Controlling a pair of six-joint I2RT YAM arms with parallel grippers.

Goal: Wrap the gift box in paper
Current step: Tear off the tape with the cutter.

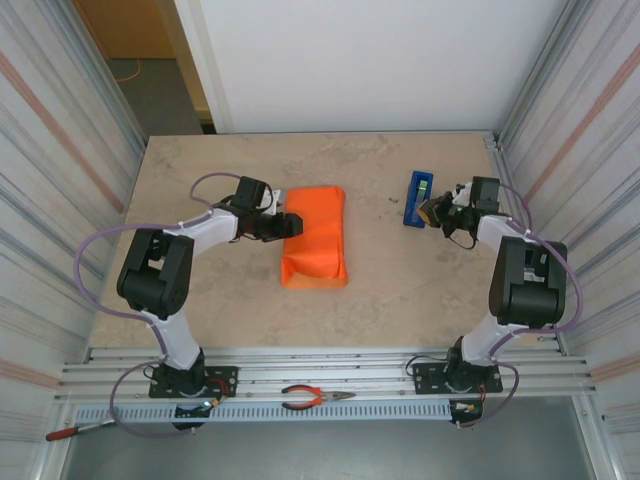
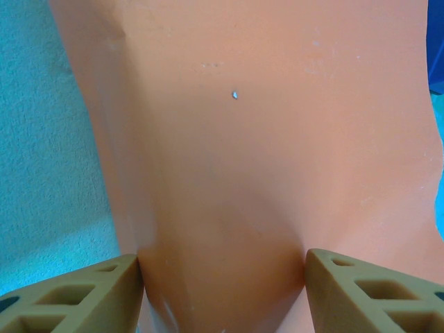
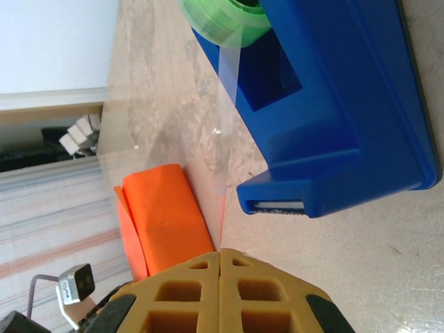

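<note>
The orange paper [image 1: 318, 240] lies folded over the gift box at the table's middle; the box itself is hidden under it. My left gripper [image 1: 290, 224] holds the bundle's left side. In the left wrist view both fingers [image 2: 104, 288] press against a bulge of paper [image 2: 229, 173] between them [image 2: 223, 277]. My right gripper [image 1: 432, 212] sits beside the blue tape dispenser [image 1: 419, 198]. Seen from the right wrist, it [image 3: 220, 253] is shut on a clear tape strip [image 3: 225, 118] stretched from the green roll [image 3: 222, 17]. The wrapped bundle [image 3: 166, 215] lies beyond it.
Blue dispenser body [image 3: 340, 104] with its serrated cutter stands just right of the taut tape. Red-handled pliers [image 1: 315, 398] lie on the front rail and a red-handled tool [image 1: 70, 432] at the near left. Corrugated walls close in both sides.
</note>
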